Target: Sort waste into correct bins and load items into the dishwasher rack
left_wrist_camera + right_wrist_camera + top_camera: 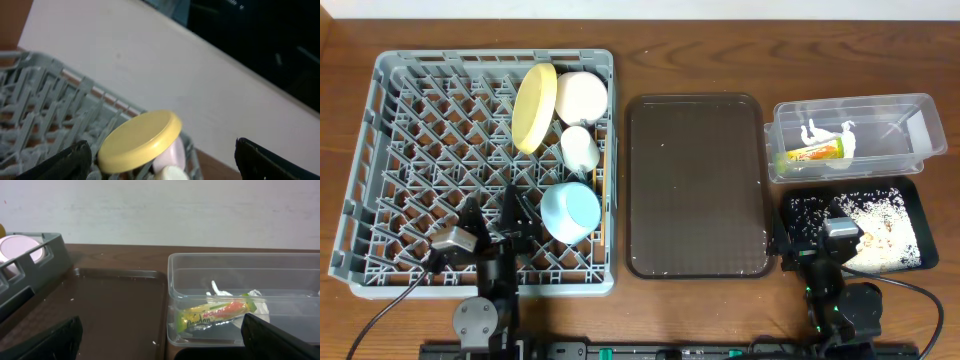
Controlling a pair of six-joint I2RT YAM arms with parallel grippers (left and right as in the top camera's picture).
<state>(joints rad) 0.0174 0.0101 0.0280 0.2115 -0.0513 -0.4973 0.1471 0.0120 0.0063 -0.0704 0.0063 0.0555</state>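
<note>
overhead is showing the job looking finished: yellow plate point(534, 108) and blue bowl point(570, 211) sitting in the rack point(380, 160), wrapper point(812, 153) lying in the clear tub point(920, 105), rice point(885, 225) lying in the black tray point(798, 210), both jaws gaping wide and empty, probably needing only a final check.

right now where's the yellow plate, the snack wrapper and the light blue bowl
yellow plate point(535, 108), overhead view, middle of its tilted face
snack wrapper point(215, 314), right wrist view, middle of its printed side
light blue bowl point(570, 210), overhead view, its rounded side
</note>
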